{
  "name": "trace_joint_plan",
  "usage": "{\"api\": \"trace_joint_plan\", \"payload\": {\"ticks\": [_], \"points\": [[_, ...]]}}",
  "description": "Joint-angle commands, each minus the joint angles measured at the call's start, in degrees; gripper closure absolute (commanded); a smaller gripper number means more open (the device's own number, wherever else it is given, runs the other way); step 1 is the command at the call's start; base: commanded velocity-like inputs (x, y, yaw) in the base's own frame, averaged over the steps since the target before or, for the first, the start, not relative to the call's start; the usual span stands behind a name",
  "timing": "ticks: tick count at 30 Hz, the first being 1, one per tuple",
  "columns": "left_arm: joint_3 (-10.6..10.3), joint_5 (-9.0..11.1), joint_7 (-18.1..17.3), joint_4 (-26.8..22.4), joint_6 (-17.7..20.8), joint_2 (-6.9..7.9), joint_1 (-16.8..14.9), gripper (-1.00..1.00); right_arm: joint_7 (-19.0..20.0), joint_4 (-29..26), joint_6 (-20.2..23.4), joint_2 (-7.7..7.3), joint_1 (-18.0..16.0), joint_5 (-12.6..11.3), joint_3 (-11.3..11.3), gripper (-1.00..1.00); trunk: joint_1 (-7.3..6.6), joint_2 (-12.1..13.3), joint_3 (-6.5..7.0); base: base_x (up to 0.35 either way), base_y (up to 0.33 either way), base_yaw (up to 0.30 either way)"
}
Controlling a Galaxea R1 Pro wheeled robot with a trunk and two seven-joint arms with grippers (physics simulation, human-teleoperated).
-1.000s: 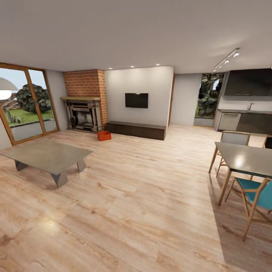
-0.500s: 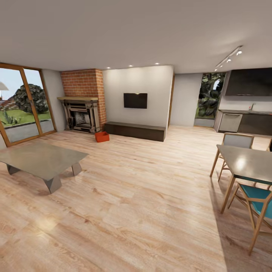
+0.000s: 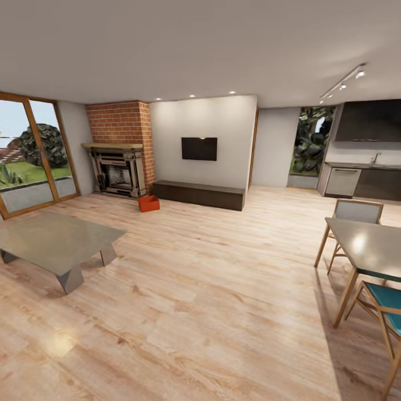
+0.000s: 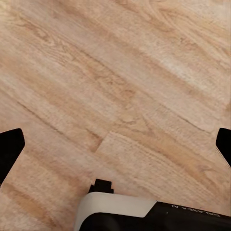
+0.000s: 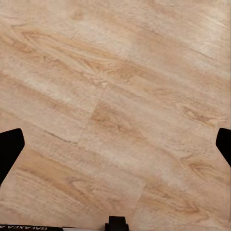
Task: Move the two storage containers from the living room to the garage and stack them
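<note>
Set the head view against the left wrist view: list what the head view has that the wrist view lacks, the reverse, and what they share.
Head view alone: an orange-red storage container on the floor in front of the brick fireplace, at the end of the long dark cabinet; the wall TV, the low grey table, the dining table with chairs, and the glass doors.

Left wrist view alone: the left claw, its two dark fingertips spread wide with nothing between them, above part of the robot's white and black body.

Shared: the light wood plank floor.
</note>
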Motion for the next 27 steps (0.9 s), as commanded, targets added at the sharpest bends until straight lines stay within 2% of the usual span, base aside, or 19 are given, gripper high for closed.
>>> {"api": "trace_joint_plan", "payload": {"ticks": [1, 27], "points": [[0.3, 0.0, 0.0, 0.2, -0.4, 0.00, -0.1, -1.00, -0.1, 0.1, -0.2, -0.01, 0.0, 0.2, 0.2, -1.00, 0.05, 0.0, -0.01, 0.325, 0.000, 0.000], [0.3, 0.0, 0.0, 0.3, -0.4, -0.03, -0.1, -1.00, -0.1, 0.1, -0.1, -0.01, 0.0, 0.2, 0.2, -1.00, 0.05, 0.0, -0.01, 0.325, 0.000, 0.000]]}}
